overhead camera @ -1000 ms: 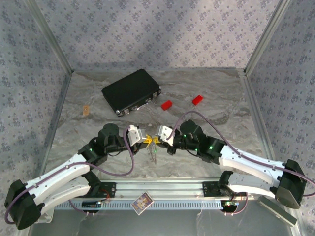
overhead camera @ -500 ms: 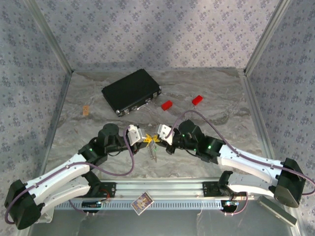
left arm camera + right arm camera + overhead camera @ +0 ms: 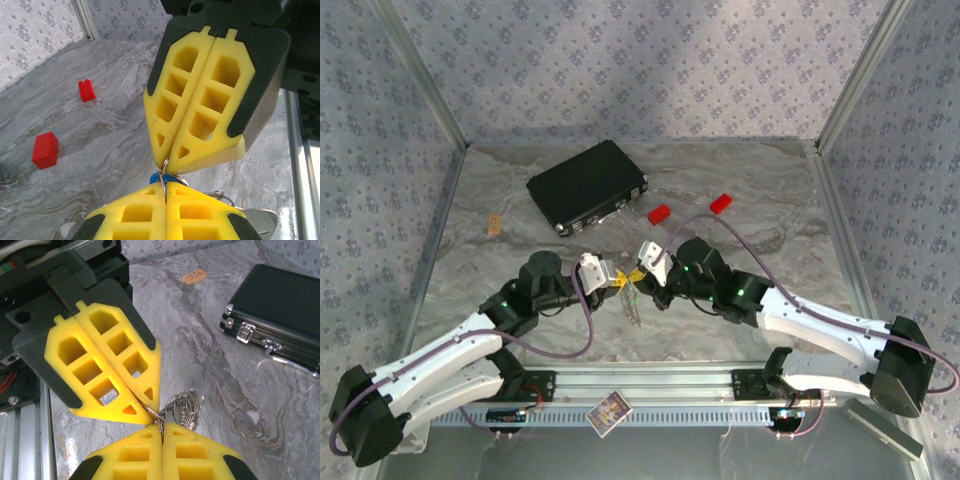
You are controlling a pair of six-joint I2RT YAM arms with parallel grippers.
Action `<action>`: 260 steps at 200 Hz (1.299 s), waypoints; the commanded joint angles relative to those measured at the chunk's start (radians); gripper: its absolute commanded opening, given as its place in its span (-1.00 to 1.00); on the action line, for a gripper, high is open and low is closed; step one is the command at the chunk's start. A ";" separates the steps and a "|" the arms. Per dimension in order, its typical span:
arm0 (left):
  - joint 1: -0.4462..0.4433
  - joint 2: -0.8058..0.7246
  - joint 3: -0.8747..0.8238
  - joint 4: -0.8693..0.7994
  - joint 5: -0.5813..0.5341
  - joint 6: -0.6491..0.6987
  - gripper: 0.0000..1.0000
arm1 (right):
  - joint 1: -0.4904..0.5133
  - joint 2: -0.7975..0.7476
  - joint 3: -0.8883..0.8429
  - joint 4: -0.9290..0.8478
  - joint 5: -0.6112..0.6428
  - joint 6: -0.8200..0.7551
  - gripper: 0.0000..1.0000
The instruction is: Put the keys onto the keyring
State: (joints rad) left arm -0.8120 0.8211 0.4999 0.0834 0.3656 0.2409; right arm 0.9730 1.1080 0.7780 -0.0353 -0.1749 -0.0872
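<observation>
Pinched tight on the keyring (image 3: 185, 407) from both sides, with left gripper (image 3: 165, 187) and right gripper (image 3: 161, 429) tip to tip, nearer than the black case (image 3: 587, 186)

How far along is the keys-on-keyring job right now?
Done: the keyring is up off the table, pinched between the left gripper and the right gripper. Both are shut, tips meeting. In hand: a blue key head sits right at that pinch, and metal dangles below it in the top view. Left: I cannot tell whether any key is actually threaded on, so treat the threading as open.
</observation>
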 commanded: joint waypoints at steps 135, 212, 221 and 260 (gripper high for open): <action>-0.072 -0.011 -0.009 0.025 -0.097 0.058 -1.00 | -0.055 0.021 0.085 -0.126 0.065 0.257 -1.00; -0.072 0.000 -0.002 0.007 -0.109 -0.081 -1.00 | -0.049 0.016 0.070 -0.161 -0.124 0.051 -1.00; -0.073 0.001 -0.003 0.009 -0.108 -0.079 -1.00 | -0.048 0.019 0.072 -0.172 -0.132 0.037 -1.00; -0.072 0.009 0.000 0.018 -0.105 -0.074 -1.00 | -0.041 0.037 0.084 -0.185 -0.148 0.012 -1.00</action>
State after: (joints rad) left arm -0.8791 0.8242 0.4664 0.0811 0.2604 0.1814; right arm 0.9230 1.1313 0.8440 -0.1909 -0.2871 -0.0273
